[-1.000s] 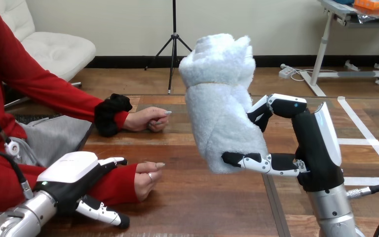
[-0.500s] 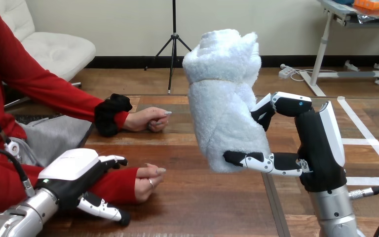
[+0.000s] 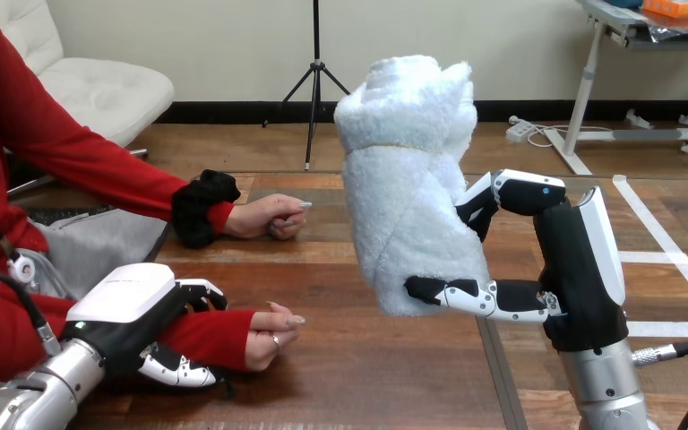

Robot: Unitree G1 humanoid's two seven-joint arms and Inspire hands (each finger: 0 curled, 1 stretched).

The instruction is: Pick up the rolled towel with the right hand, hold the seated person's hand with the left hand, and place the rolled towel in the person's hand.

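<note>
Handover stage, viewed across the brown wooden tabletop (image 3: pixel 367 358).

Hidden parts: the rolled white terry towel (image 3: pixel 408 179) covers the fingertips of the robot's right hand (image 3: pixel 578 269). The right thumb (image 3: pixel 466 296), lying across the roll's lower end, and a bent finger (image 3: pixel 515 190) at mid-height can be made out. The towel's far side is out of sight. The white back shell of the left hand (image 3: pixel 130 313) conceals where its palm meets the red sleeve. Both silver forearms are cut off at the bottom edge.

Grasp states: the right hand grips the towel, which stands roughly upright, raised clear of the tabletop, right of centre and well apart from the person. The left hand is closing round the person's wrist (image 3: pixel 206 327): its fingers (image 3: pixel 199 291) curl over the top of the sleeve and the left thumb (image 3: pixel 175 372) wraps beneath. The person's nearer hand (image 3: pixel 269 327) rests on the tabletop just beyond that clasp, loosely curled. The person's farther hand (image 3: pixel 269 215) lies on the tabletop behind it.

Change over the last second: the left hand's fingers, then nearly straight above the sleeve with the thumb spread away, are folding down onto the wrist. The towel has edged slightly up and to the right.
</note>
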